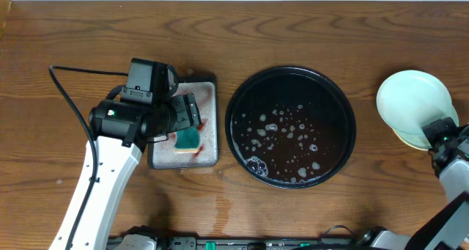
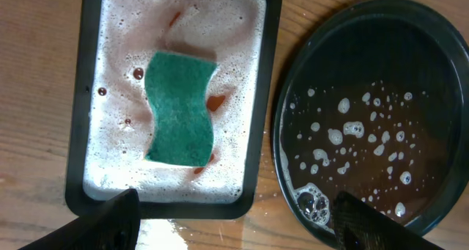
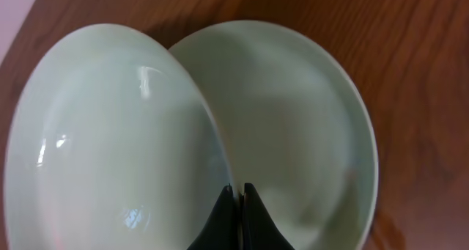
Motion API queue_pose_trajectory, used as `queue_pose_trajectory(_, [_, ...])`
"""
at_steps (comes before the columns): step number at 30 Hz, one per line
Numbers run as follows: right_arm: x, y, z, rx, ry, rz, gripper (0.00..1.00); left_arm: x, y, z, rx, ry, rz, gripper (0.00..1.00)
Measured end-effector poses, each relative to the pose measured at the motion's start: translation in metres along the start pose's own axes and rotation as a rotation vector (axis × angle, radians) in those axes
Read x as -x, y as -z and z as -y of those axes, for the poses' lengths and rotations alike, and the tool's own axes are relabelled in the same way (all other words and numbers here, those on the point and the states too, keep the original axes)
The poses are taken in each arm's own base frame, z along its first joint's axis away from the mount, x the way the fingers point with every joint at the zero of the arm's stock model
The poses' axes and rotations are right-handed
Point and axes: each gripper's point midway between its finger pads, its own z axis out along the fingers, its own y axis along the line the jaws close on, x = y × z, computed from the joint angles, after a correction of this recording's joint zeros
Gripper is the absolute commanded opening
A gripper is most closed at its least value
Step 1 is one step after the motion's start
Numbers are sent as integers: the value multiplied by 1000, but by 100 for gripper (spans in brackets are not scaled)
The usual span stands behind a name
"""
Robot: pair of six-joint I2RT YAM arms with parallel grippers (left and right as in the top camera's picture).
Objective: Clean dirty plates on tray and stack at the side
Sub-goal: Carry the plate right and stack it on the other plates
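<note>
The round black tray point(image 1: 344, 151) holds only soapy droplets and no plate; it also shows in the left wrist view point(image 2: 432, 37). At the far right, a pale mint plate point(image 1: 410, 96) lies tilted over a pale yellow plate point(image 1: 407, 140) on the wood. My right gripper point(image 1: 441, 129) is shut on the mint plate's rim. In the right wrist view the fingers point(image 3: 238, 195) pinch the edge of the nearer plate point(image 3: 110, 147), which overlaps a second plate point(image 3: 293, 111). I cannot make out a third plate. My left gripper point(image 2: 234, 222) is open and empty.
A rectangular black tray point(image 1: 211, 156) of foamy, red-stained water holds a green sponge point(image 1: 188, 138), also seen in the left wrist view point(image 2: 179, 107). The left gripper hovers over this tray. Water is spilled on the wood point(image 2: 176, 232) beside it.
</note>
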Motion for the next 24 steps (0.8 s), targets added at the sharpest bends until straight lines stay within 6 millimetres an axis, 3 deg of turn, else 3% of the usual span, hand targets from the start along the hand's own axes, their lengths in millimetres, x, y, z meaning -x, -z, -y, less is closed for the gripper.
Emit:
queue_pose_trajectory(7, [14,-8,14,-78,30,72,1,0,0,0,0,0,0,83])
queue_pose_trajectory(10, [15,-7,16,-91,40,80,37,0,0,0,0,0,0,83])
queue_pose_trajectory(15, [3,-7,7,-31,46,17,38,0,0,0,0,0,0,83])
queue_pose_trajectory(18, [3,3,-19,72,60,10,37,0,0,0,0,0,0,83])
queue_pose_trajectory(20, [6,20,-48,174,86,26,38,0,0,0,0,0,0,83])
queue_pose_trajectory(24, [-9,81,-123,424,198,24,40,0,0,0,0,0,0,83])
